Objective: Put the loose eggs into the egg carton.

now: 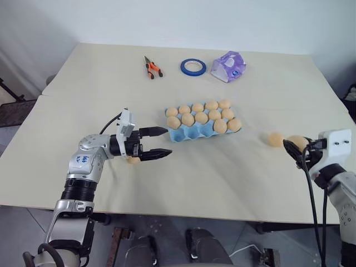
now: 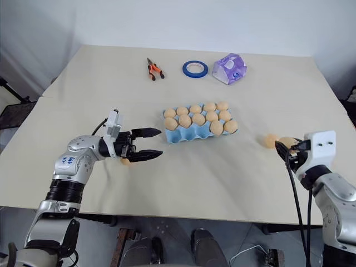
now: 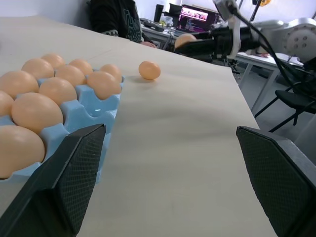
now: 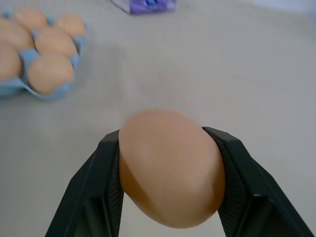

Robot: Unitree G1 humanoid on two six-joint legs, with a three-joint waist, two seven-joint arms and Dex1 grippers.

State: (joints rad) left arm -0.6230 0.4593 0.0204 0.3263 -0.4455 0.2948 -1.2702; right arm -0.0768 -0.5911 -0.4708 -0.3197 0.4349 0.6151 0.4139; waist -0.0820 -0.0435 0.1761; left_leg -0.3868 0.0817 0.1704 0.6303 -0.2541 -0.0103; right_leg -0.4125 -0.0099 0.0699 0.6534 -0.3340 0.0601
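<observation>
The light blue egg carton lies mid-table, its cups holding several tan eggs, with bare cups along its near left side. My right gripper is shut on a loose egg, lifted off the table at the right. A second loose egg rests on the table just left of it. My left gripper hangs open and level, its fingers pointing at the carton's left end with nothing between them. A third loose egg peeks out beneath that hand.
Orange-handled pliers, a blue tape roll and a purple tissue pack lie along the far side of the table. A person in dark clothing is beyond the table's far edge, in the left wrist view.
</observation>
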